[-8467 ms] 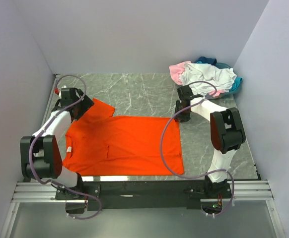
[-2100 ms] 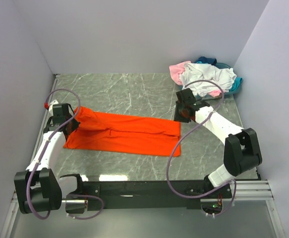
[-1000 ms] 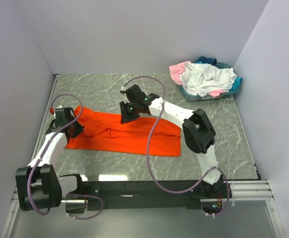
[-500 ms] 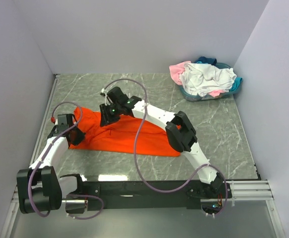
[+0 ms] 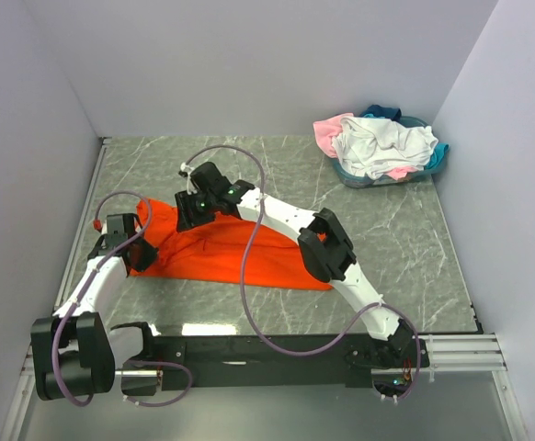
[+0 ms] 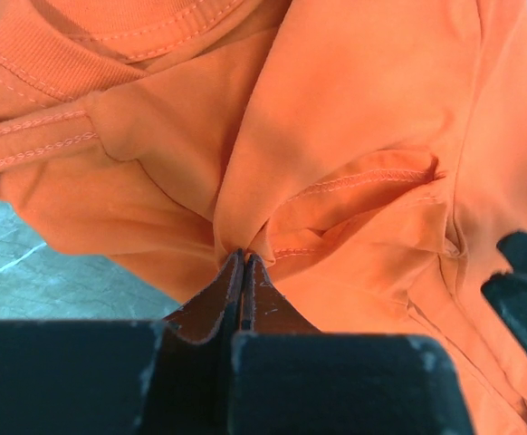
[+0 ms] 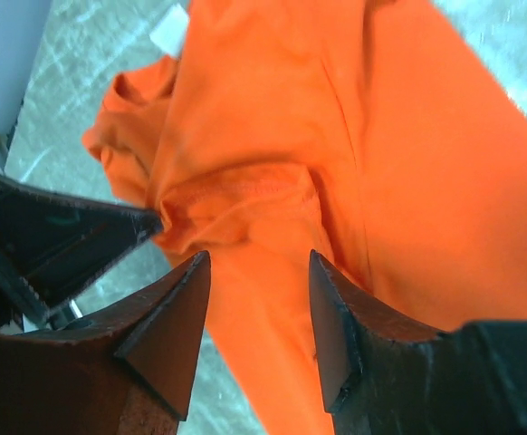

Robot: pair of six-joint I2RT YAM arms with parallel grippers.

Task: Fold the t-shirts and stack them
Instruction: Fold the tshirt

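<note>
The bright orange fabric t-shirt lies on the grey-green marbled table, left of centre, folded into a long band running left to right. Its left end is bunched and rumpled, and both arms are on it there.

The left gripper sits at that bunched end. In the left wrist view the left gripper has its black fingertips pressed tight together, with a pinch of orange cloth drawn into a little peak between them, beside a stitched hem and below the ribbed collar.

The right arm stretches far across the table, and the right gripper hangs over the shirt's upper left part. From its own camera the right gripper is about half open with nothing clamped; orange fabric fills the gap below. Whether the tips touch the cloth cannot be told.

In the far right corner the white t-shirt tops a loose heap, the pale pink one spilling out left. Teal-blue shows behind, and a teal edge curves round the heap's front: tub or shirt, it cannot be told.
</note>
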